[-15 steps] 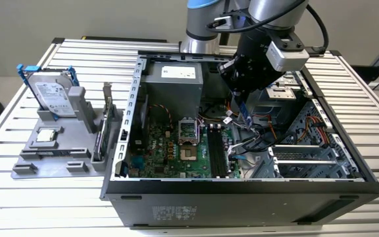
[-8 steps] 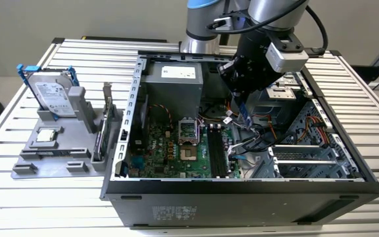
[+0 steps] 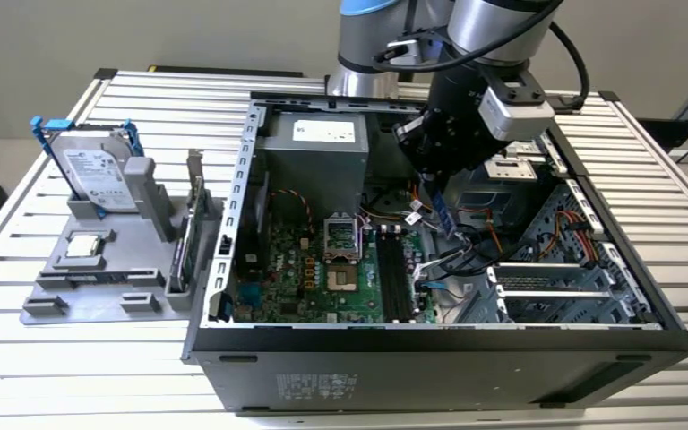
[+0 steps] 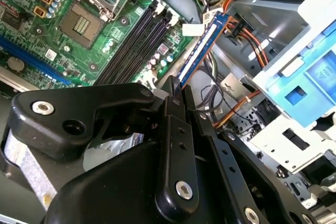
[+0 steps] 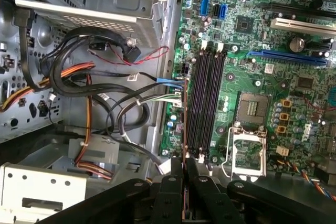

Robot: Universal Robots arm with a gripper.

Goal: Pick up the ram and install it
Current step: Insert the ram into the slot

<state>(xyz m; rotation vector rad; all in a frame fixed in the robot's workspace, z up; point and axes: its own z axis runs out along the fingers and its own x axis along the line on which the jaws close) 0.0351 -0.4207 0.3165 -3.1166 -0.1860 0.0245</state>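
Fingers [image 4: 176, 124] closed on the middle of the ram [image 4: 202, 51], so the stick projects clear of them; judged a hold suited to seating. In the exterior view it hangs inside the open case [image 3: 440, 363], above the motherboard and near the black memory slots [image 3: 394, 269], not yet seated. The first wrist view sights the stick edge-on, a thin line beside the unoccupied slots. The second wrist view shows its blue face.

Gripped middle of ram [image 4: 203, 48] hidden inside pincer [image 4: 181, 88]; arm [image 3: 494, 27] cut by exterior view's top edge.
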